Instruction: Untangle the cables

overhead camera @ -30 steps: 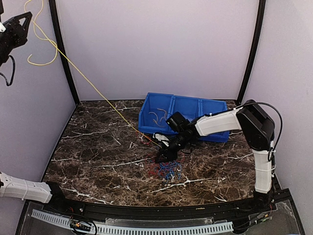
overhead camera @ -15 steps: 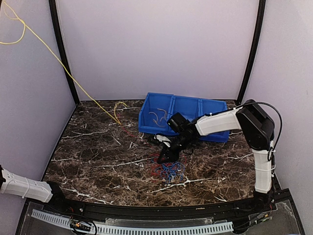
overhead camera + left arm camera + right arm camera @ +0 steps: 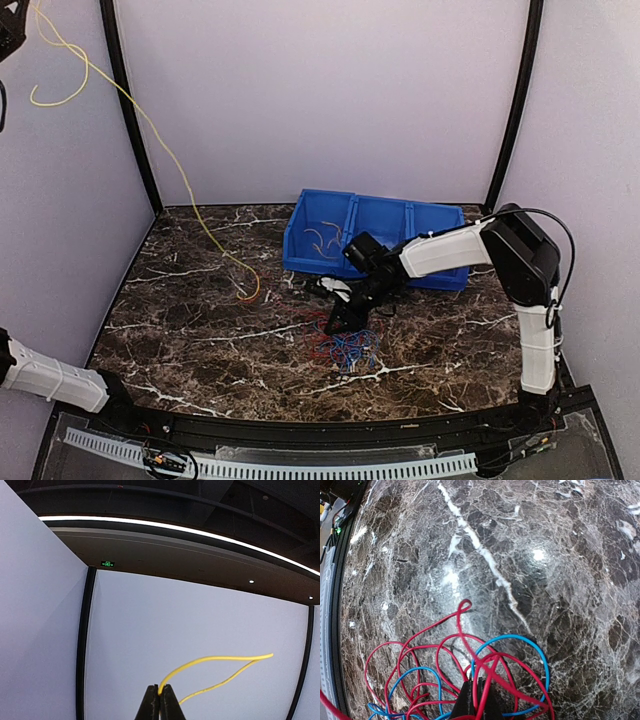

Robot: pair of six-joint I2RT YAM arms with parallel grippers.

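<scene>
dark marble table (image 3: 200, 330) carries the cables (image 3: 345, 348), a light, limp red-and-blue tangle, right fingers (image 3: 466, 703) seemingly pinched shut on a red loop (image 3: 489, 675), left fingers (image 3: 151, 707) clamping the springy yellow strand (image 3: 150, 130) held high; take single loops, not crossings.

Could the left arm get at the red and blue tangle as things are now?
Probably not at once. The left pincer is high up and shut on the yellow cable, while the right pincer is shut on the tangle.
</scene>
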